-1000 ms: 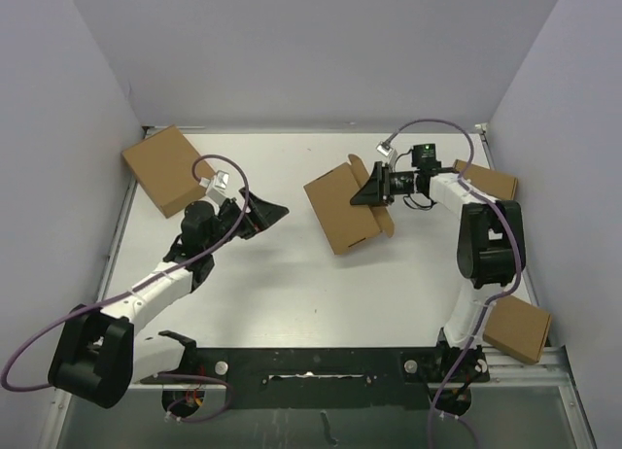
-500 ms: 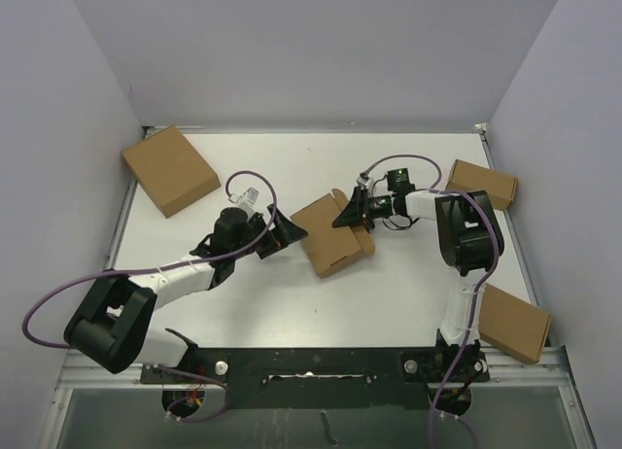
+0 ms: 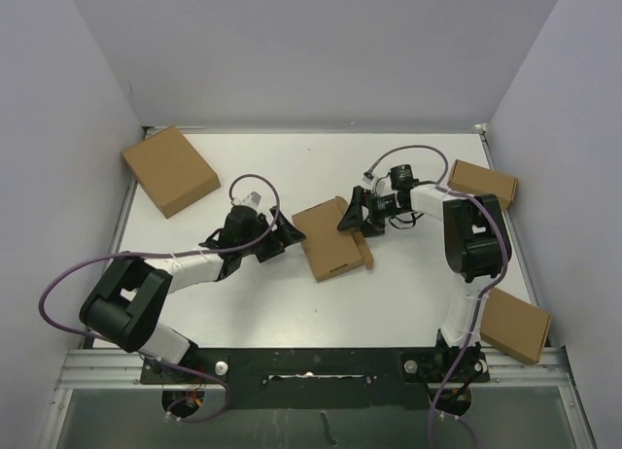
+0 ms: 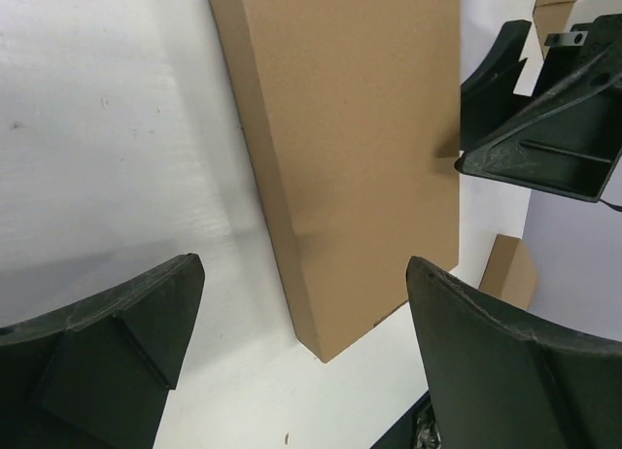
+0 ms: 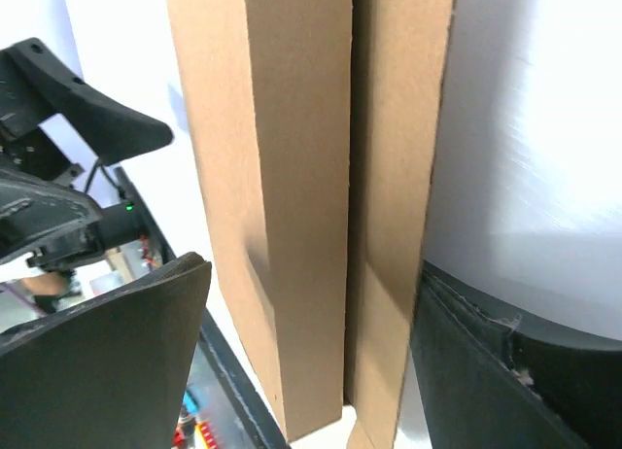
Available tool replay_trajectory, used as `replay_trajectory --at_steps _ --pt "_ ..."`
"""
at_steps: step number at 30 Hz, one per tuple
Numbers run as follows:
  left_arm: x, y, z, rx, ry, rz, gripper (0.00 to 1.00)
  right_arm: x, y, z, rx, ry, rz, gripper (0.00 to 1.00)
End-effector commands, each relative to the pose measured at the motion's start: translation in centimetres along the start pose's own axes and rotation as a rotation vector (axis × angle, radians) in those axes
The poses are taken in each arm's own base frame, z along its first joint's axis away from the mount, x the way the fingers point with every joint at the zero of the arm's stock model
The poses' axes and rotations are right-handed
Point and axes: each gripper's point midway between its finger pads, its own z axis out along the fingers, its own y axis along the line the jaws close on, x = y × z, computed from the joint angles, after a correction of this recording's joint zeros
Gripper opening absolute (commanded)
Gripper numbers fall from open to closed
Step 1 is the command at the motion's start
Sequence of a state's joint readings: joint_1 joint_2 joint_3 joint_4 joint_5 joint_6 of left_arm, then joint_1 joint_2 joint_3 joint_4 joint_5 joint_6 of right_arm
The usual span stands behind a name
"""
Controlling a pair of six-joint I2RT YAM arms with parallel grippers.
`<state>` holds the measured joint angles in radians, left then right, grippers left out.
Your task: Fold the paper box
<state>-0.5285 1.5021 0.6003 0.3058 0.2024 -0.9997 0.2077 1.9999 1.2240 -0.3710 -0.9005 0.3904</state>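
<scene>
The brown paper box [image 3: 328,243] lies flat in the middle of the table. One narrow flap [image 3: 362,243] stands along its right edge. My left gripper [image 3: 288,234] is open at the box's left edge. In the left wrist view the box [image 4: 340,148] lies just ahead of the open left gripper [image 4: 303,276]. My right gripper [image 3: 350,216] is open at the box's right edge. In the right wrist view its jaws [image 5: 313,271] straddle the box wall [image 5: 292,177] and the flap [image 5: 400,167].
A closed brown box [image 3: 170,169] sits at the far left. Another box [image 3: 483,182] sits at the far right beside the right arm. A third box [image 3: 515,325] lies at the near right edge. White walls enclose the table.
The right gripper has brought the box toward the near left and lower. The left gripper has moved right, up to the box's left edge.
</scene>
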Motion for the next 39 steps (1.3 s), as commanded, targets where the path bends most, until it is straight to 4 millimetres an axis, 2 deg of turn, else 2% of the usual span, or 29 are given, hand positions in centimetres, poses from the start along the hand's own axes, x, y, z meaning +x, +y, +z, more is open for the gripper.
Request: replay_trajectory --at_steps 1,6,11,13,15,19,28,34,39 --pt "-2.1 -2.4 0.4 0.035 -0.046 0.073 0.85 -0.9 -0.1 -2.8 0.096 -0.050 -0.148 0.79" --pt "-2.4 -2.5 0.8 0.019 -0.034 0.099 0.85 -0.2 0.0 -2.7 0.120 -0.042 -0.194 0.75" --pt "-1.6 -1.4 2.0 -0.037 0.032 0.097 0.85 0.1 0.0 -2.1 0.153 -0.026 -0.225 0.72" --pt "-1.0 -0.7 2.4 -0.048 0.059 0.097 0.83 0.1 0.0 -1.9 0.169 -0.019 -0.234 0.72" --pt "-1.2 -1.3 2.9 -0.035 0.065 0.103 0.79 0.2 -0.1 -1.8 0.181 -0.016 -0.239 0.72" --pt "-0.8 -1.0 3.7 -0.039 0.098 0.108 0.71 0.3 -0.1 -1.8 0.185 -0.018 -0.234 0.67" --pt "-0.3 -0.6 4.4 -0.048 0.137 0.120 0.62 0.2 2.8 -1.8 0.100 -0.053 -0.269 0.39" --pt "0.0 -0.3 4.7 -0.056 0.154 0.123 0.57 0.5 4.6 -1.8 0.033 -0.066 -0.287 0.37" --pt "0.2 -0.5 5.0 -0.054 0.171 0.133 0.52 0.7 5.1 -1.2 -0.005 -0.049 -0.277 0.37"
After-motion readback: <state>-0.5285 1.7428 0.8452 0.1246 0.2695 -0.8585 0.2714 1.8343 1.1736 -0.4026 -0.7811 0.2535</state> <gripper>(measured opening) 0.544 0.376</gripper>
